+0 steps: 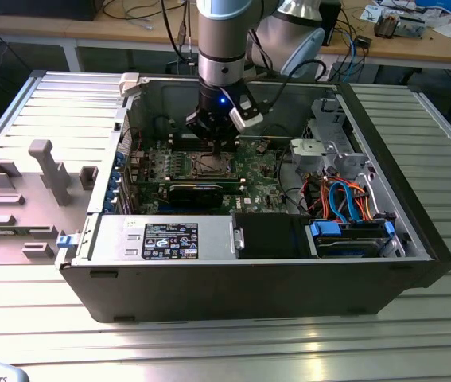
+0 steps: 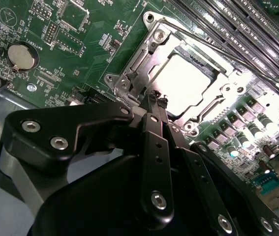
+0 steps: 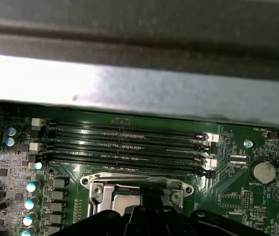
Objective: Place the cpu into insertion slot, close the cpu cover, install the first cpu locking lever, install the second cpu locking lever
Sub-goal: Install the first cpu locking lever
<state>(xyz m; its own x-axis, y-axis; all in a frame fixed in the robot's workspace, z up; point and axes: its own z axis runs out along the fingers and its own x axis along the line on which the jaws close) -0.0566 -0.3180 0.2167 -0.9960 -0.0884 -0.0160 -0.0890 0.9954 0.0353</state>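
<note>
Your gripper [image 2: 157,98] hung low inside the open computer case [image 1: 384,239], its black fingers [image 2: 155,142] drawn together to a narrow tip with nothing visibly between them, just at the edge of the insertion slot [image 2: 129,73]. The cpu [image 2: 183,81] already lay flat in that slot, its pale square face showing through the cpu cover [image 2: 144,54], which sat closed down over it. A thin locking lever [image 2: 218,49] ran along the socket's far side beside the memory slots [image 3: 129,142]. In the exterior view, you saw the arm [image 1: 223,48] standing upright above the green circuit board [image 1: 257,171].
</note>
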